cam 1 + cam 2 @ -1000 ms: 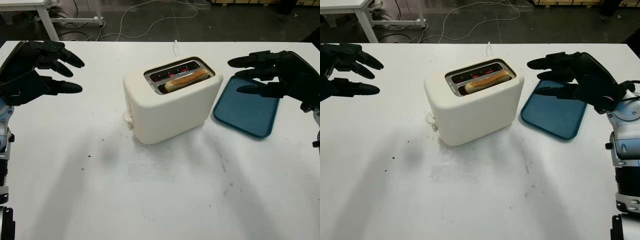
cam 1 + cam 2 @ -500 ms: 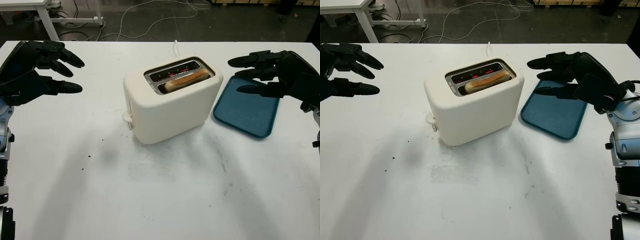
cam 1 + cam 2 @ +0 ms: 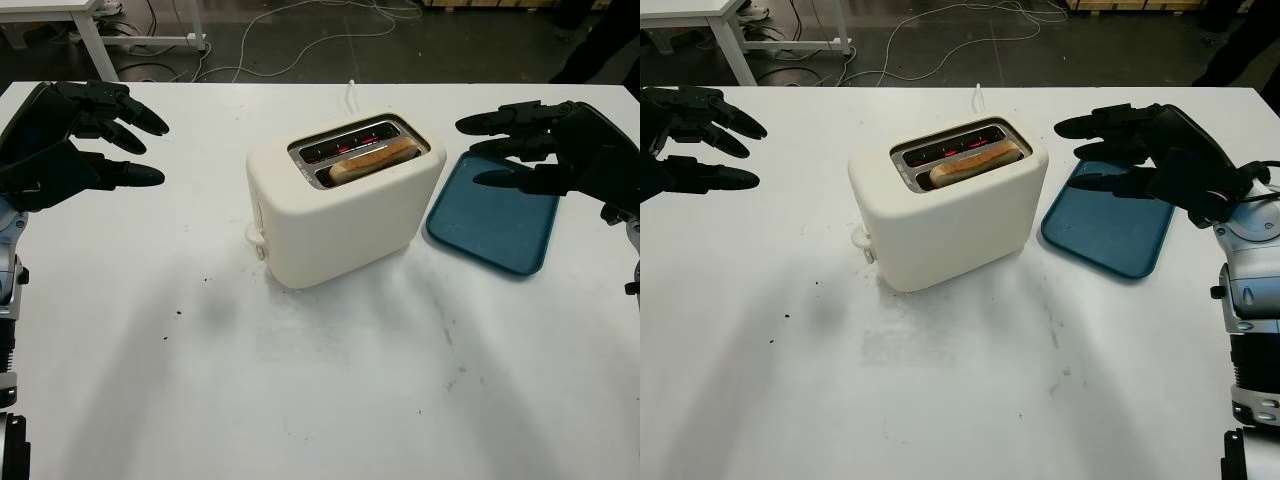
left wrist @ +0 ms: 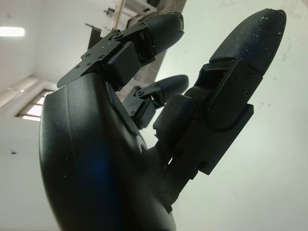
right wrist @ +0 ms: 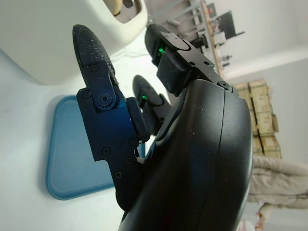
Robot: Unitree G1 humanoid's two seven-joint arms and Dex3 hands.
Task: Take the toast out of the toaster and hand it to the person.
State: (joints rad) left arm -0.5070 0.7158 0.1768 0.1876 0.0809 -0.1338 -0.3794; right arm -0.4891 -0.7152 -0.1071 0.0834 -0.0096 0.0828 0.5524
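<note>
Left eye view: right hand (image 3: 540,155) open (empty).

Bright, even overhead light; soft shadows

You're in a lab or workshop, white desk (image 3: 300,400), loose cables (image 3: 290,40) on dark floor, stacked cardboard boxes (image 5: 264,115) behind.

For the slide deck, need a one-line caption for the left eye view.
Toast sits in the cream toaster beside a blue tray; open left hand and right hand hover on either side.
</note>
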